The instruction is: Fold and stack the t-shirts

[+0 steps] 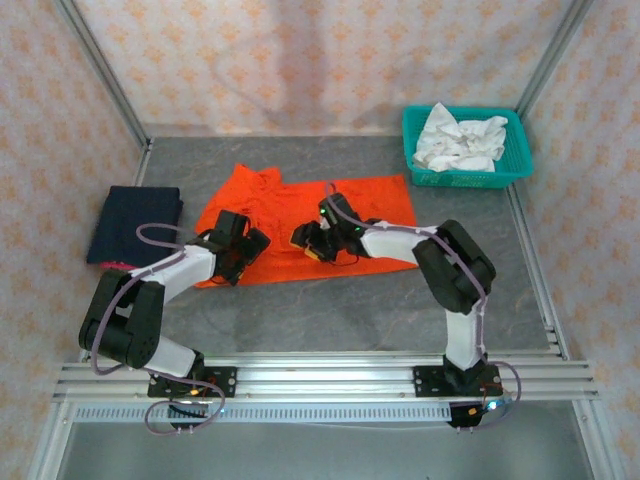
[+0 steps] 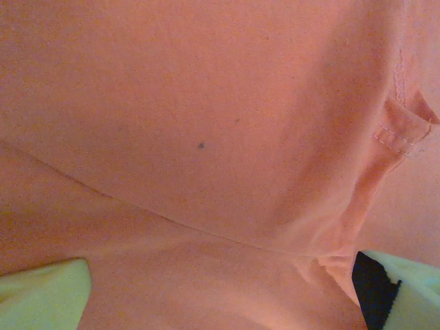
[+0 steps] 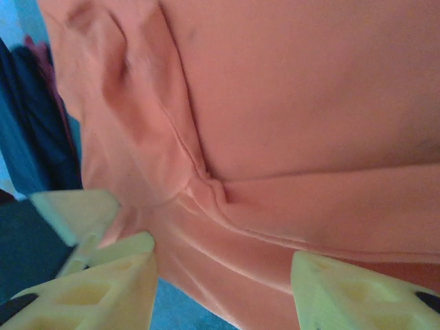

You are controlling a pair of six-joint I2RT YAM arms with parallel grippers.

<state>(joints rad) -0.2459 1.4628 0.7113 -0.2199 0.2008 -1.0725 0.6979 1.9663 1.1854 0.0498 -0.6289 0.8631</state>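
The top view takes in the whole desk (image 1: 350,310). The orange-red t-shirt (image 1: 370,195) lies spread flat at its middle. The navy t-shirt (image 1: 135,222) lies folded near the left edge, and at the far right corner a teal basket (image 1: 465,179) holds crumpled white cloth (image 1: 460,140). That view also places the arms. The left pincer (image 1: 248,243) is down over the orange shirt's near left corner, and the right pincer (image 1: 302,240) is over the shirt's near middle. How wide either stands is too small to read there. The wrist views supply that. From the left wrist, the left pincer (image 2: 220,299) is released, its pale fingers (image 2: 41,295) spread to both lower corners. Smooth orange cloth (image 2: 206,103) lies between and beyond them, with a stitched hem (image 2: 402,130) at the right. From the right wrist, the right pincer (image 3: 227,282) stands partly parted. Its fingers (image 3: 117,289) sit either side of a creased ridge of orange cloth (image 3: 289,103) and are not clenched on it. Whether the tips press the cloth cannot be told. Past the shirt's edge a strip of dark navy (image 3: 31,117) shows.
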